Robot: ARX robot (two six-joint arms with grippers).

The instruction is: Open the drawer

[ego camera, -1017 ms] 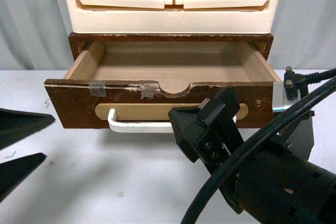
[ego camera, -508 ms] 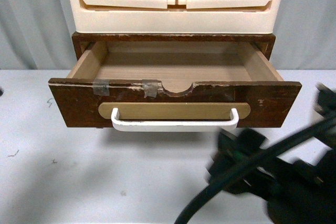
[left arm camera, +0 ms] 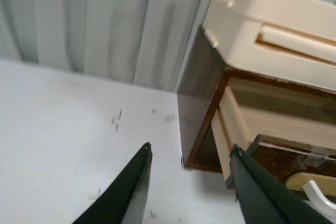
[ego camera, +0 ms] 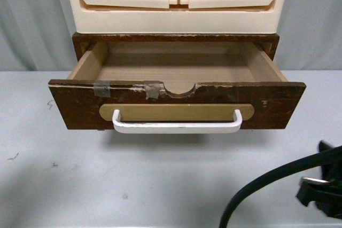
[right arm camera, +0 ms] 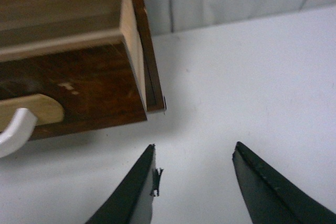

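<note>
Drawer open on counter, my 12 o'clock, handle free | my left end effector wide, empty, drawer's 8 o'clock | my right end effector wide, empty, drawer's 4 o'clock

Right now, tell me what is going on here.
The wooden drawer stands pulled well out of its brown case under the cream plastic drawers, and its inside is bare as far as shows. Nothing holds its white handle. Both pincers are open and empty over the table: the left pincer near the drawer's left end, the right pincer near its right end. The opening looks done.
</note>
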